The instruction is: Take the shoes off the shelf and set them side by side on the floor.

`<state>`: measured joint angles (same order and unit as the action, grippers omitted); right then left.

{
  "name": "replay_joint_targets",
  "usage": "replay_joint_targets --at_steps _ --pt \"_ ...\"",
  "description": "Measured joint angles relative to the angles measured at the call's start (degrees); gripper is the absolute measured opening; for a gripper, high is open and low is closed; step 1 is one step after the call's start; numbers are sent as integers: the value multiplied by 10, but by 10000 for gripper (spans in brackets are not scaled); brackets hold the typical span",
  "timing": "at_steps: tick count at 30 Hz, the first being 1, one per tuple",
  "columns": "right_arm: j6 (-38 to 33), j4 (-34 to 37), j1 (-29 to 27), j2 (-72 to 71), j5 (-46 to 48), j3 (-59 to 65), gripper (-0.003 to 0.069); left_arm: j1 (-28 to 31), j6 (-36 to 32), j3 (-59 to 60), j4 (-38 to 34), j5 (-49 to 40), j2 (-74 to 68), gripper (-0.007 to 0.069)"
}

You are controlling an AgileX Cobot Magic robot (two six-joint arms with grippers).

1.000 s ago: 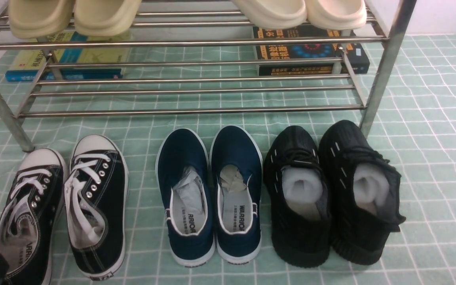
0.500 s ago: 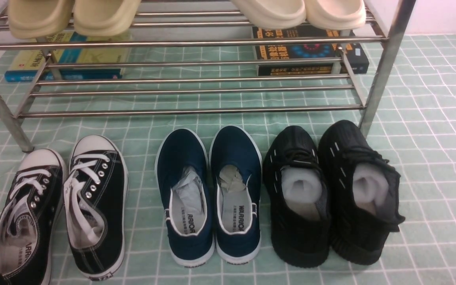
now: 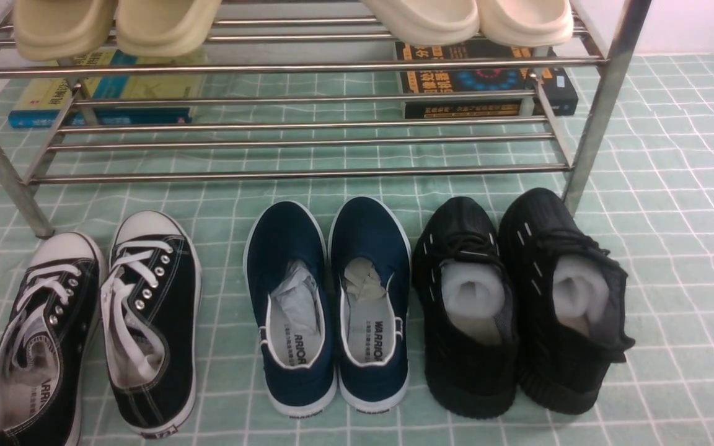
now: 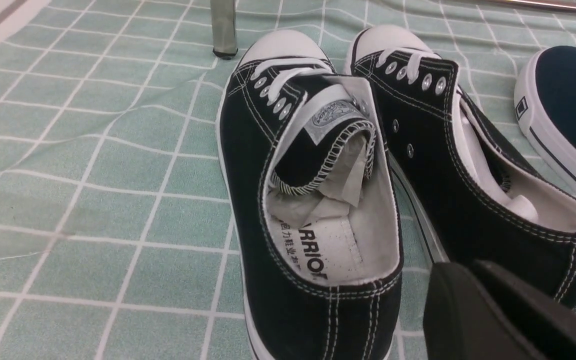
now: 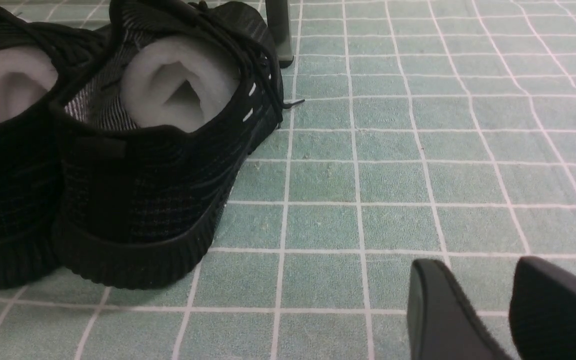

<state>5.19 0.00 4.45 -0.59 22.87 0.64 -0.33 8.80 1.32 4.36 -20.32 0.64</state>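
Observation:
The shoes, a black canvas pair with white laces and toe caps, stand side by side on the mint-green gridded floor (image 3: pixel 673 217) at the front left, one (image 3: pixel 35 334) beside the other (image 3: pixel 152 322), toes toward the chrome shelf (image 3: pixel 295 175). In the left wrist view my left gripper (image 4: pixel 468 270) hovers behind the heels of the two shoes (image 4: pixel 313 200) (image 4: pixel 468 165), its dark fingers pressed together with nothing between them. My right gripper (image 5: pixel 478 272) stands open low over bare floor, to the right of the black knit sneakers. Neither gripper shows in the front view.
Navy slip-ons (image 3: pixel 326 303) and black knit sneakers (image 3: pixel 518 303) stand in the same row on the floor. Beige slippers (image 3: pixel 115 25) and cream slippers (image 3: pixel 468 18) sit on the shelf's upper tier. Books (image 3: pixel 103 93) (image 3: pixel 487 87) lie beneath it. A shelf leg (image 3: pixel 599 105) stands by the knit sneakers.
The dark tip of my left gripper, seen earlier at the heel of the leftmost shoe, has drawn back out of the front view. The shoes have stayed put.

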Motion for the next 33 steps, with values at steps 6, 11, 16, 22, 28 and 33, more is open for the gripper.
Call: replay_joint_targets --at_steps 6,11,16,22,28,33 --pt "0 0 0 0 0 0 240 0 43 0 21 -1 0 54" --pt "0 0 0 0 0 0 240 0 60 0 30 -1 0 58" --pt "0 0 0 0 0 0 240 0 61 0 32 -1 0 62" --pt "0 0 0 0 0 0 240 0 61 0 32 -2 0 66" --pt "0 0 0 0 0 0 240 0 61 0 34 -2 0 72" --pt "0 0 0 0 0 0 240 0 62 0 48 -3 0 76"
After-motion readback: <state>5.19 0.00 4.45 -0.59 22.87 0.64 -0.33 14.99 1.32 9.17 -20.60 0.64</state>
